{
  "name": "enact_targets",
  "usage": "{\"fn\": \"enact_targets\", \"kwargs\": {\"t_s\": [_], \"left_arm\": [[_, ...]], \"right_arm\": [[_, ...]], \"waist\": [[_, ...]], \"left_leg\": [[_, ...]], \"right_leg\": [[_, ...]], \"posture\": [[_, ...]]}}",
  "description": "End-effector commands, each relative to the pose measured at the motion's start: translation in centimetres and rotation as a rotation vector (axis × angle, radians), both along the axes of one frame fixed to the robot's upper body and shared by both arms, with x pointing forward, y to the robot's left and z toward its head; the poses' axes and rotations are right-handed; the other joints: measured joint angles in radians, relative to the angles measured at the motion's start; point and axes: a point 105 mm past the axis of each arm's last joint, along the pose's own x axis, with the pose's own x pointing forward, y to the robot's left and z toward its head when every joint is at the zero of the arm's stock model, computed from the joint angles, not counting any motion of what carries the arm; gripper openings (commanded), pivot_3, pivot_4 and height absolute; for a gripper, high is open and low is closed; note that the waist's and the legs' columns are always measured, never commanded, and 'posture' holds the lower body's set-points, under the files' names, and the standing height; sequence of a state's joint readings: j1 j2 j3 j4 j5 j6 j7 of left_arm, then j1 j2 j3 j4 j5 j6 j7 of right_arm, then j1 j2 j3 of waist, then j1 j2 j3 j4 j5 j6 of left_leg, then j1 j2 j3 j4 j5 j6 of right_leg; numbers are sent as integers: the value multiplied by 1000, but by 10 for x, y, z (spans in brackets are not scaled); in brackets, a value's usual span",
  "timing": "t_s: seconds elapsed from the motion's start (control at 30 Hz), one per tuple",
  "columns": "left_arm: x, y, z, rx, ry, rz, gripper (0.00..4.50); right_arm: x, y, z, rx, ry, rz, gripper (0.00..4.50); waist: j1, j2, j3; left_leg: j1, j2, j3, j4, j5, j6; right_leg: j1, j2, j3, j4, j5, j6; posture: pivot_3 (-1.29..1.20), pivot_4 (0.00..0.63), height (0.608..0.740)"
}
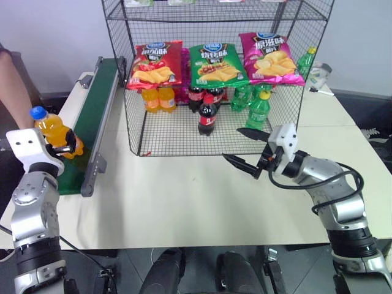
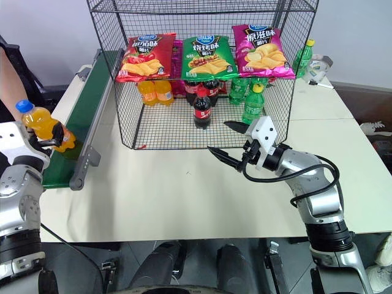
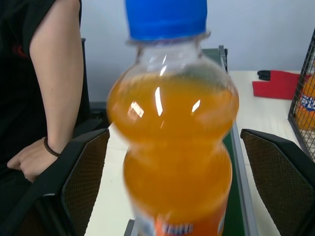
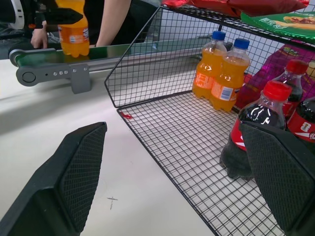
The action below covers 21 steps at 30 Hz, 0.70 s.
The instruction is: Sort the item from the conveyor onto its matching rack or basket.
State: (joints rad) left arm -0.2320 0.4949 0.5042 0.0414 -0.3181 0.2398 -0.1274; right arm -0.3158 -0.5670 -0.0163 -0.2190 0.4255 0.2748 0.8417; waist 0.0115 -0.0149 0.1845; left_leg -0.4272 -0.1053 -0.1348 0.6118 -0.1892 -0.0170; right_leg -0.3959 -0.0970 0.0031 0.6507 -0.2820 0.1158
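Orange soda fills the small bottle [image 1: 54, 131] with the blue cap, which stands between the two fingers of the left end effector [image 1: 64, 147], not yet gripped, at the near end of the green conveyor [image 1: 95, 104]. The right end effector [image 1: 248, 150] hangs with its jaws spread wide and empty over the white worktop [image 1: 184, 196], just before the black wire rack [image 1: 214, 138], where two orange bottles [image 1: 158, 98] stand beside cola bottles [image 1: 207, 113].

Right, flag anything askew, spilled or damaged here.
Nothing spilled or damaged. The orange soda bottle stands upright between the left gripper's fingers over the conveyor. Bottles in the wire rack stand upright.
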Motion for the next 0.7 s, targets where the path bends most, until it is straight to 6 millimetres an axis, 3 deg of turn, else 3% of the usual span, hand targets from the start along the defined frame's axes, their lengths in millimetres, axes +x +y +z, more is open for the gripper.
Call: {"fn": "enact_targets", "kwargs": {"t_s": [0.03,0.13,0.27,0.4,0.47,0.53,0.7], "left_arm": [[-6,6,17,8,-76,20,3544],[-8,6,17,9,-80,19,2373],[-9,0,29,4,-134,-32,2337],[-9,-13,59,2,-233,-124,2337],[-6,-33,77,-11,-275,-246,2337],[-3,-72,90,4,-276,-452,2337],[-1,-130,88,1,-210,-717,2337]], "right_arm": [[-1,0,11,16,-53,8,4500],[-1,-1,10,16,-52,8,4500],[-1,-1,10,15,-54,7,4500],[-1,-2,12,14,-58,5,4500],[-1,-3,13,12,-62,3,4500],[-1,-4,15,9,-69,-2,4500],[-2,-8,17,4,-80,-20,4500]], "waist": [[0,0,0],[0,0,0],[1,0,0],[1,-1,0],[2,-1,0],[2,-2,1],[-2,-1,0]], "left_leg": [[0,0,0,0,0,0],[0,0,0,0,0,0],[0,0,0,0,0,0],[0,0,0,0,0,0],[0,0,0,1,0,0],[0,0,0,1,0,0],[0,-1,0,1,0,0]], "right_leg": [[0,0,0,0,0,0],[0,0,0,0,0,0],[0,0,0,0,0,0],[0,0,0,0,0,0],[0,0,0,0,0,0],[0,0,-1,0,0,0],[1,0,0,0,0,0]], "posture": [[0,150,740],[0,150,740],[0,150,740],[0,150,740],[0,150,740],[0,150,740],[0,150,740]]}}
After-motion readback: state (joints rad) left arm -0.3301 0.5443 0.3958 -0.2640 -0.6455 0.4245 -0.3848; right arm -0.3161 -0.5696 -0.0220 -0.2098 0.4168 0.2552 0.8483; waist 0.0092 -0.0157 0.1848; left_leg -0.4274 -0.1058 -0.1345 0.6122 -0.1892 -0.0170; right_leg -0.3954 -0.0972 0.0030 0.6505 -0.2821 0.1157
